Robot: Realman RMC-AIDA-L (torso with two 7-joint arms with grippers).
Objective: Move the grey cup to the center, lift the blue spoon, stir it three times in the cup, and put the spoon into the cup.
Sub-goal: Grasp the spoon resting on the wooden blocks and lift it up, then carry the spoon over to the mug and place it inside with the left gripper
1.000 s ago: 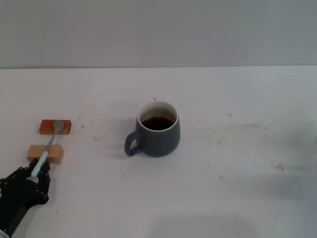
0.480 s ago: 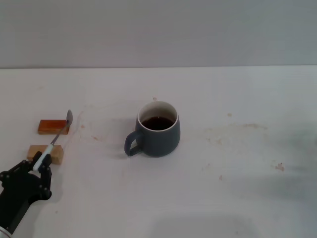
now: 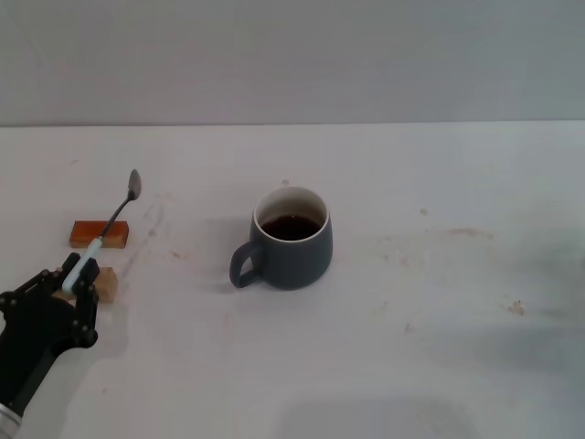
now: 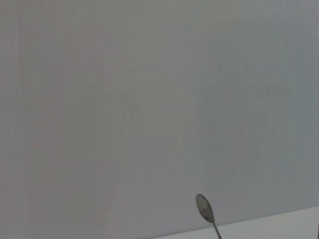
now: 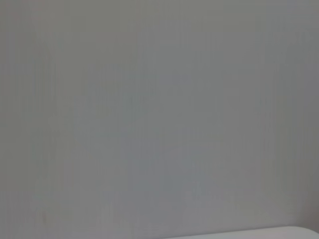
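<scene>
Blue spoon hangs in the air at the left of the head view, its pale handle clamped in the left gripper at the lower left and its metal bowl pointing up and away toward the upper right; the left wrist view shows that bowl against the plain wall. It is pinched only around the middle of its thick handle, so I judge the main risk to be the spoon pivoting or slipping between the fingers as the arm swings across, which would leave the bowl badly aimed at the cup's mouth or knock the rim and spill the dark liquid. Under the spoon lie an orange-brown block and a tan wooden block, the latter partly hidden by the gripper. The grey cup stands near the middle of the white surface, well apart from the spoon to its left, handle turned toward the lower left. No right gripper is in view.
</scene>
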